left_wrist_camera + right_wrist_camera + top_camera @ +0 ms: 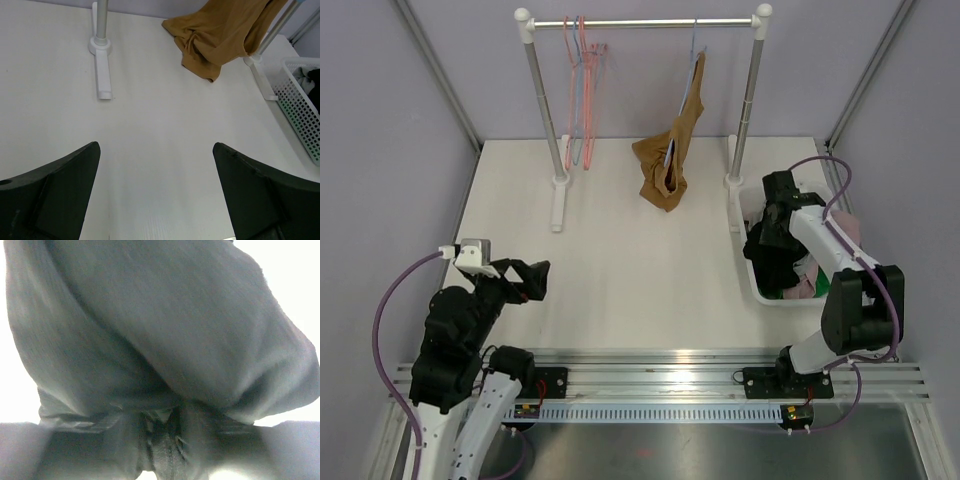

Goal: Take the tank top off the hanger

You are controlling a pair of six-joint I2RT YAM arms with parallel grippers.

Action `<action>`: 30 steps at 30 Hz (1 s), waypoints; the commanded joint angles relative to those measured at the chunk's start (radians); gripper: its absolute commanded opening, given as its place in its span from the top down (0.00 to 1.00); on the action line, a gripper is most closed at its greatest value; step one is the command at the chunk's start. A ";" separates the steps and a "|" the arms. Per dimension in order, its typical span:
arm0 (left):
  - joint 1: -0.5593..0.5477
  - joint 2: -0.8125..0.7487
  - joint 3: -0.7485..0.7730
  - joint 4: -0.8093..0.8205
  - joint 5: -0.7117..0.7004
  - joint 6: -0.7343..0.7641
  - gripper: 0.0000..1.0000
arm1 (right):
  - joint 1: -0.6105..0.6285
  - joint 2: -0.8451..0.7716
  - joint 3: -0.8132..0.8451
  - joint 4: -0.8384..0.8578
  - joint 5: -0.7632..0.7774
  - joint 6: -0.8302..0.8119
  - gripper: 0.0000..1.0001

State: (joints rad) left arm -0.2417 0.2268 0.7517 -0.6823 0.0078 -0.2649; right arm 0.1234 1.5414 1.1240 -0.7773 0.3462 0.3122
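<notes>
**A:** White counter, pale lilac walls on three sides. What's nearest?

**B:** The left pincer, at the near left. It hovers above bare counter with its fingers spread wide and nothing between them.

**A:** And the right one?

**B:** Further along on the right side, the arm reaches down into a white basket. From the wrist camera, a dark grey cloth fills almost the whole view and bunches between the fingers of the right pincer. I cannot tell whether it grips the cloth or has let go.

**A:** Anything else in the basket?

**B:** Some pink fabric beside the dark cloth.

**A:** Where is the tank top?

**B:** At the far end. The brown tank top hangs on a blue hanger toward the right of the rack, and its lower end lies crumpled on the counter.

**A:** And the rest of the rail?

**B:** Bare hangers, pink and blue, bunched near the left post.
</notes>
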 commanded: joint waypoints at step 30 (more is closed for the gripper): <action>-0.378 1.084 0.970 0.188 0.024 -0.054 0.01 | -0.005 -0.868 -0.119 0.067 -0.834 0.146 0.00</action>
State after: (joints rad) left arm -0.5983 1.2049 1.5974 -0.5728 0.1055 -0.3687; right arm 0.1196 0.7498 1.0134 -0.7319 -0.4179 0.4400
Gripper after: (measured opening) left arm 0.988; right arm 0.993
